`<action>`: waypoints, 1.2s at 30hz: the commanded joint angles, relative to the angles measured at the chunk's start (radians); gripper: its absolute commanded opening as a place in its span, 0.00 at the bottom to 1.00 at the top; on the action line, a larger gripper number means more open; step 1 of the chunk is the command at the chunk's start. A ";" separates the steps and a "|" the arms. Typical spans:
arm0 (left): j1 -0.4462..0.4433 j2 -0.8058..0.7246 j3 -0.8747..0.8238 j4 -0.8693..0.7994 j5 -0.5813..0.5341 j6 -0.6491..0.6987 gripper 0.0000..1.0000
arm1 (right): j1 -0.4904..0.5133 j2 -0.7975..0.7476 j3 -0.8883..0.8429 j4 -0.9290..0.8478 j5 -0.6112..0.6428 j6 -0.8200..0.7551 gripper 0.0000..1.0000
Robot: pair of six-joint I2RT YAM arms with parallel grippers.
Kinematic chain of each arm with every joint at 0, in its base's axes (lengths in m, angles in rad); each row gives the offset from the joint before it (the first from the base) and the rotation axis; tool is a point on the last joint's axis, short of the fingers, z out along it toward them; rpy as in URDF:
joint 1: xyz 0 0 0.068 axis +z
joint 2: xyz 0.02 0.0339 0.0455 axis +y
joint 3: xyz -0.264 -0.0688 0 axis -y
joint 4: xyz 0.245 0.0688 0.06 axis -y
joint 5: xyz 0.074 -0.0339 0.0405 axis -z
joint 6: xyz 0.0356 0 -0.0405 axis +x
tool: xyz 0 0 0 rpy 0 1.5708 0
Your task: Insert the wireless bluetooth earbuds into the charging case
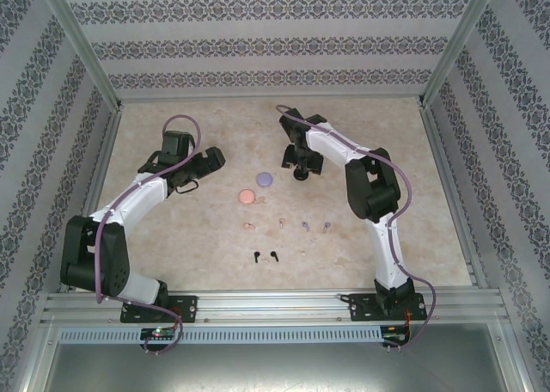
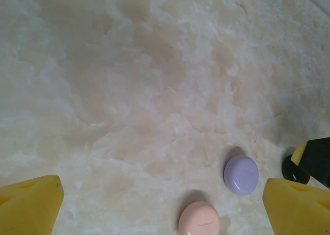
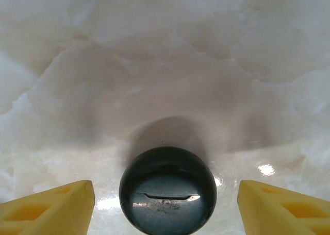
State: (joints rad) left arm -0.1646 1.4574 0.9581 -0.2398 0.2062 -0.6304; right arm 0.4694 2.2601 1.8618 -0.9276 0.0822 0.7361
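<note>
Left arm reaches from the near edge of the bench toward its middle, elbow bent, pincer spread wide. Right arm arches over from that edge, pincer aimed down at the bench, yellow fingers parted.

A marble-patterned table top is seen as the work surface: cream and beige, veined, glossy. A small bright highlight is caught on it in the right wrist view. The space is enclosed by wallpapered walls, white with bands of grey-purple damask ornament on the back and both sides. The corners are framed by slanted aluminium posts. The near edge is closed by a grooved aluminium rail; a perforated strip and a plain grey panel are seen below it. Lighting is even and diffuse, and shadows are soft.
</note>
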 commanded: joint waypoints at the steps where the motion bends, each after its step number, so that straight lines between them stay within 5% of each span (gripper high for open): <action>1: -0.014 -0.023 0.014 -0.003 0.002 -0.011 0.99 | 0.009 0.027 -0.017 0.002 0.011 0.022 0.72; 16: -0.027 -0.020 0.015 -0.013 -0.017 -0.014 0.99 | 0.009 0.046 -0.042 0.039 -0.009 0.027 0.65; 26: -0.035 0.005 0.022 -0.025 -0.021 -0.017 0.99 | 0.011 0.031 -0.083 0.078 -0.040 0.035 0.51; 33: -0.035 0.092 0.088 -0.076 0.063 -0.046 0.99 | 0.008 -0.035 -0.125 0.129 -0.071 0.026 0.41; 36: -0.041 0.096 0.055 0.052 0.137 -0.065 0.99 | -0.004 -0.097 -0.171 0.177 -0.100 0.048 0.41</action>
State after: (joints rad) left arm -0.1902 1.5509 1.0176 -0.2512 0.2630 -0.6651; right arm 0.4671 2.2230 1.7294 -0.7937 0.0505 0.7609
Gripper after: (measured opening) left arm 0.994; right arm 0.483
